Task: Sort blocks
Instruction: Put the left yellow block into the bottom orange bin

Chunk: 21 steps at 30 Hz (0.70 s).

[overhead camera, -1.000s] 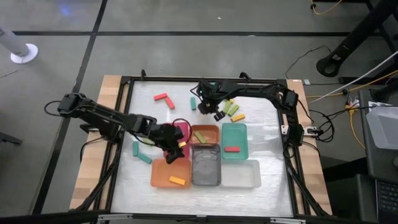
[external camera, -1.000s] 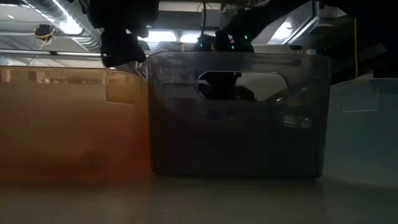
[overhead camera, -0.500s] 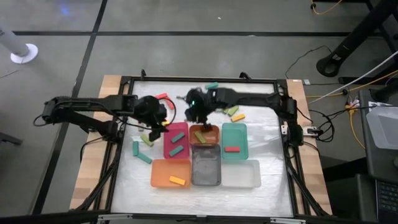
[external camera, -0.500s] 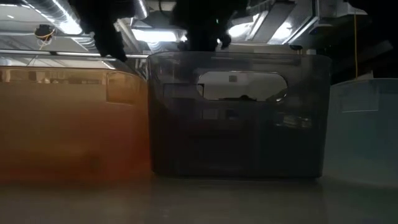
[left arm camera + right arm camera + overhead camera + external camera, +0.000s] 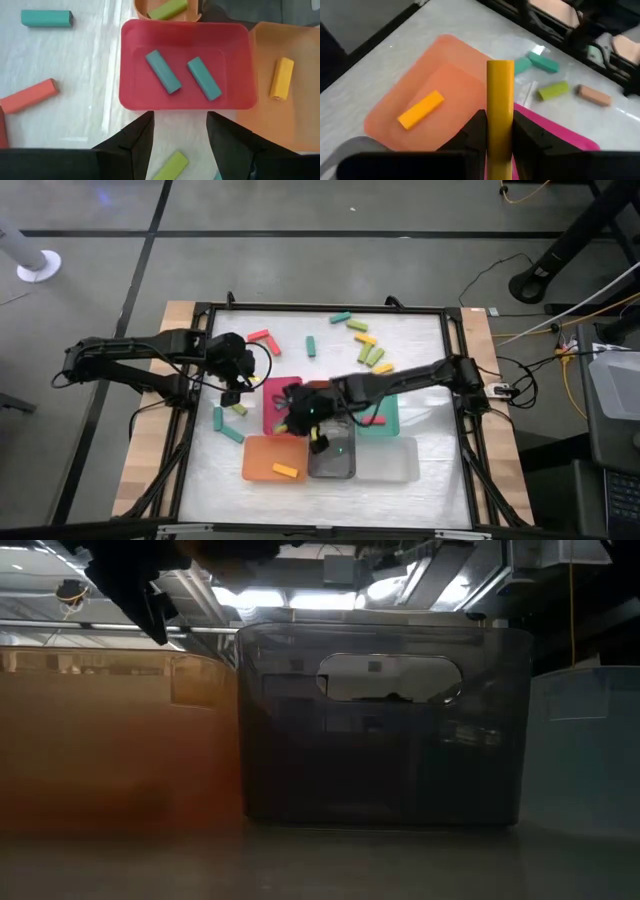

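Right hand (image 5: 499, 131) clamping a yellow block (image 5: 500, 95) upright, hanging over the orange tray's (image 5: 262, 462) edge; left hand (image 5: 179, 131) hovering apart beside the pink tray's (image 5: 131, 95) rim.

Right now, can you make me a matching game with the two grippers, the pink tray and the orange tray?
Things:
1. right gripper
2. pink tray
3. orange tray
4. left gripper

What goes with each:
a. one loose yellow block inside
b. two teal blocks inside
c. open, holding nothing
d. shut on an upright yellow block

Pairs: 1-d, 2-b, 3-a, 4-c
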Each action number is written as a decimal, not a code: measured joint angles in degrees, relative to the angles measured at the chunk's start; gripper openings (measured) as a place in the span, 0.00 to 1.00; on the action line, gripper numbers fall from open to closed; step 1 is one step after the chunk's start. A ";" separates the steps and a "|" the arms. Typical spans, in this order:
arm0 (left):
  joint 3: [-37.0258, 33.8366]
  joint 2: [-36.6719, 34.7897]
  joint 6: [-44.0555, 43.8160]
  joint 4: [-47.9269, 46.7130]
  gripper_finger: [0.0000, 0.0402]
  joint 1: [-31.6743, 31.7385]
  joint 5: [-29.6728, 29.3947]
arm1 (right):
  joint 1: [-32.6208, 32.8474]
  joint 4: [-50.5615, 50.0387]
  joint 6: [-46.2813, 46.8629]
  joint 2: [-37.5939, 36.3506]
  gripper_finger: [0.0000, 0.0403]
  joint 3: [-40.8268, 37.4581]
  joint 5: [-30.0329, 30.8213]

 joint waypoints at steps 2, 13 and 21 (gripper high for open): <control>0.00 0.03 0.24 0.01 0.42 -0.02 0.01 | 1.15 3.10 0.24 1.50 0.17 0.00 -0.46; -0.08 0.22 -7.77 -9.50 0.42 -3.42 3.96 | 2.46 10.96 9.50 7.46 0.18 -0.09 -11.66; -0.35 0.22 -14.94 -15.93 0.42 -12.22 6.74 | 2.16 10.97 9.70 7.72 0.18 -0.09 -12.07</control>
